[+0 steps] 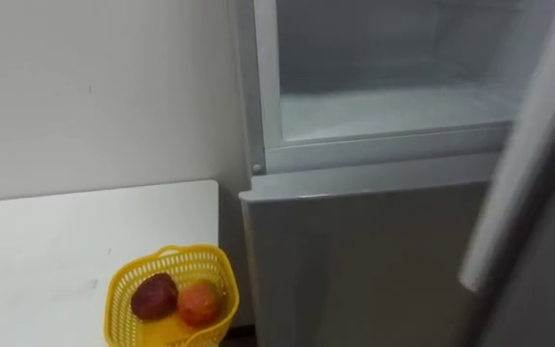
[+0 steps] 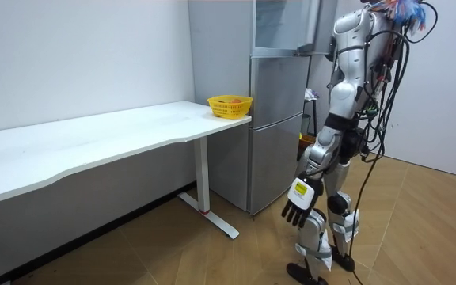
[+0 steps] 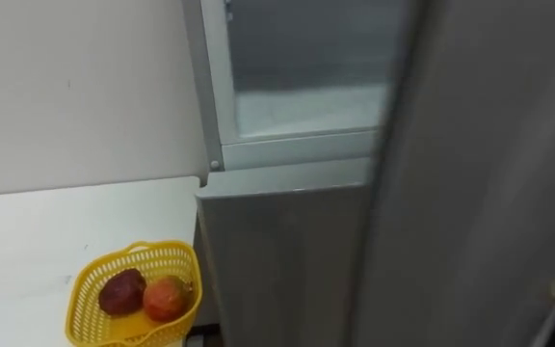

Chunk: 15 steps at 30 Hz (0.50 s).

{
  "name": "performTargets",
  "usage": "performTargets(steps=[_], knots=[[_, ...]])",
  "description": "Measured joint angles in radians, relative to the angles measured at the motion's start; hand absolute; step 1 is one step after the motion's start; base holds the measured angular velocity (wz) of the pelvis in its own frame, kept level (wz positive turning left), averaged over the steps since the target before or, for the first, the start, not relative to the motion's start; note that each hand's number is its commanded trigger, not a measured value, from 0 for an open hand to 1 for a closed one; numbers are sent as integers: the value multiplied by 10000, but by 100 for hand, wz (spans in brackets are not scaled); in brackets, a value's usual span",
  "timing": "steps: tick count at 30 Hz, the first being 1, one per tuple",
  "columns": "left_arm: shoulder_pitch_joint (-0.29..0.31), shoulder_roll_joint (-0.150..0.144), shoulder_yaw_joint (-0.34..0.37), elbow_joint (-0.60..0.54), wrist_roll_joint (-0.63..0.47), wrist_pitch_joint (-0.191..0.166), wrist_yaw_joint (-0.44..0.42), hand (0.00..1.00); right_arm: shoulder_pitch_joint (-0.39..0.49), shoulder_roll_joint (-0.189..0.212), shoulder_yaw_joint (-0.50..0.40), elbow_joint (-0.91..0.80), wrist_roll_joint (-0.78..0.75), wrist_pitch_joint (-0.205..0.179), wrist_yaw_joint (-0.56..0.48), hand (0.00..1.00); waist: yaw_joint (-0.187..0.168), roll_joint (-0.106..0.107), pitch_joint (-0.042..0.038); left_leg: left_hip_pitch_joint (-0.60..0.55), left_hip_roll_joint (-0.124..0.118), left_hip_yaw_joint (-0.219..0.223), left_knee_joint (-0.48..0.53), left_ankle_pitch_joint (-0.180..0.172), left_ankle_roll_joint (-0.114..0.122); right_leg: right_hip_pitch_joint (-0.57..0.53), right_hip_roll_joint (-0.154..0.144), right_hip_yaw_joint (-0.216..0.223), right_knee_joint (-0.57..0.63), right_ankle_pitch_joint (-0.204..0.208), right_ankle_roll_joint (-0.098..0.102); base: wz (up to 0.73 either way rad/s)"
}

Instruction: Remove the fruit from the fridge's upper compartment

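Swung wide at the right of the eye views, close before the head: grey upper door [image 1: 523,183] of the fridge [image 2: 275,119]. Fingers [image 2: 291,218] of left hand [image 2: 299,207] relaxed and slightly spread, pointing downward, holding nothing; arm hanging straight beside the thigh in the room view. Robot upright, facing the fridge, just at the open door. Upper compartment [image 1: 393,111] uncovered, pale shelf in sight. Lower door [image 1: 355,260] shut beneath it. Left of the fridge, at the corner of the white table [image 1: 56,251] nearest it, yellow basket [image 1: 116,294] with dark red fruit [image 1: 154,295] and orange-red fruit [image 1: 198,303] lying side by side inside.
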Motion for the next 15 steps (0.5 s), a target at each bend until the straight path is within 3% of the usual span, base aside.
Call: performTargets(steps=[4, 6, 8, 9, 11, 15], knots=[[-219, 140, -375, 277, -3, 16, -63, 0, 0, 60, 563, 120, -579, 108, 422, 0, 59, -232, -6, 12, 23, -1, 53, 1, -3, 14, 20, -1, -46, 11, -18, 0], [-345, 259, -517, 344, -5, 17, -109, 0, -1, 59, 1006, 148, -870, 337, 827, 0, 173, -308, -30, -14, 54, -12, 144, -3, -7, 76, 53, -14, -123, 53, -53, 0], [-431, 337, -615, 348, -4, 41, -122, 0, -11, 58, 1456, 166, -1245, 654, 1196, 0, 284, -378, 4, -39, 108, -28, 174, -26, -36, 115, 101, -81, -175, 112, -67, 7], [-430, 351, -615, 314, -3, 96, -125, 0, -26, 58, 1809, 175, -1607, 893, 1400, 0, 358, -376, 19, -88, 133, -47, 181, -31, -44, 93, 122, -126, -176, 129, -83, 7], [-353, 300, -633, 249, -5, 209, -158, 0, 47, 221, 1853, 180, -2057, 850, 1566, 0, 405, -366, 7, -179, 152, -70, 195, -57, -54, 83, 129, -229, -177, 150, -94, 2], [-349, 286, -647, 193, -5, 375, -301, 0, 25, 233, 1993, 242, -2425, 1259, 1826, 0, 479, -266, -28, -309, 182, -174, 347, -68, -58, 77, 149, -379, -176, 200, -117, 6]])
